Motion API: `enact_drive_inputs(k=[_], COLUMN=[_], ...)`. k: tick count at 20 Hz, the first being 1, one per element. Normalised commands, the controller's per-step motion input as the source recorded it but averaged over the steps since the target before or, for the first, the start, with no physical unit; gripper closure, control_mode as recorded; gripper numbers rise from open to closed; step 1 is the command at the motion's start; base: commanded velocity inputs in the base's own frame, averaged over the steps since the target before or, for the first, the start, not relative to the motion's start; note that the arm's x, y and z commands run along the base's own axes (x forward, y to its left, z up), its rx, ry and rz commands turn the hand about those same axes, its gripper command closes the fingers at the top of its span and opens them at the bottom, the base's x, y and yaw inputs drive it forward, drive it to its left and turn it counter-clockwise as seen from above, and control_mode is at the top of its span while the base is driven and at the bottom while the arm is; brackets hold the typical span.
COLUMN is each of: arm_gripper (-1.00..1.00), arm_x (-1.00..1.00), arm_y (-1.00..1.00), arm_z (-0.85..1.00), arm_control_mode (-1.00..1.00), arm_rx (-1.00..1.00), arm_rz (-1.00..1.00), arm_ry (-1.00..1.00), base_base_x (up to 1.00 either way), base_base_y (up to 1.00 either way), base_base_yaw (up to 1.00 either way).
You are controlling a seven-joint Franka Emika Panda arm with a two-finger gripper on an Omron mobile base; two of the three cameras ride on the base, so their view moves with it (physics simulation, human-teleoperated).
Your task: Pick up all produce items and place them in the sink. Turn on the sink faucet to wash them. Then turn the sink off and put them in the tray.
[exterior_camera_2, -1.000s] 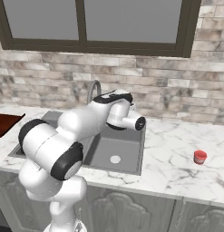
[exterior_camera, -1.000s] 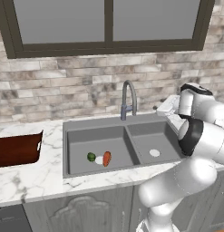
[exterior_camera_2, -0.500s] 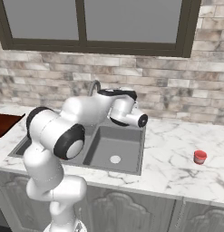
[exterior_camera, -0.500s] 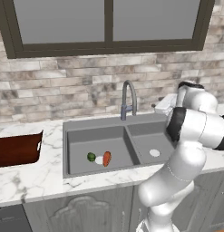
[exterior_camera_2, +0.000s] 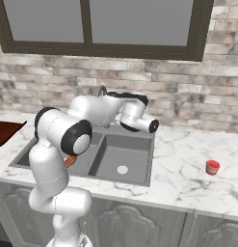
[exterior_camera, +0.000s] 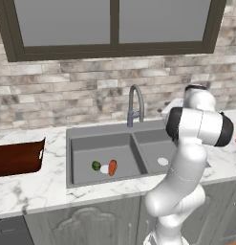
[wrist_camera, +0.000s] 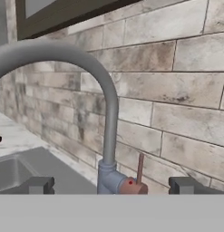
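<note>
Your claw [wrist_camera: 111, 185] stood wide open and held nothing, its two dark tips [wrist_camera: 41, 185] spread either side of the sink faucet [wrist_camera: 106, 131] base, with the reddish lever at about 1 o'clock from that base. In the left base view the orange-red vegetable [exterior_camera: 112, 167] and the green lime-like fruit [exterior_camera: 96, 165] lay near each other in the left basin of the sink [exterior_camera: 81, 143]. The tray [exterior_camera: 18, 157] sat on the counter [exterior_camera: 52, 191] at 9 o'clock from the sink. A small red cup [exterior_camera_2: 212, 167] stood at 3 o'clock.
</note>
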Motion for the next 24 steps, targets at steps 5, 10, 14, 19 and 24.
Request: enact_drive_inputs(k=[5, 10, 14, 19, 24], arm_gripper=[-1.0, -1.0, -1.0, -1.0, -1.0], arm_x=[0.32, 0.29, 0.27, 0.28, 0.26], arm_y=[0.0, 0.0, 0.0, 0.0, 0.03], arm_z=[-0.11, -0.05, -0.02, -0.06, -0.08], arm_control_mode=[-1.0, -1.0, -1.0, -1.0, -1.0], arm_rx=[0.0, 0.0, 0.0, 0.0, 0.0], arm_rz=[0.0, 0.0, 0.0, 0.0, 0.0], arm_ry=[0.01, 0.02, 0.03, 0.04, 0.06], base_base_x=[0.0, 0.0, 0.0, 0.0, 0.0], base_base_y=[0.0, 0.0, 0.0, 0.0, 0.0], base_base_yaw=[0.0, 0.0, 0.0, 0.0, 0.0])
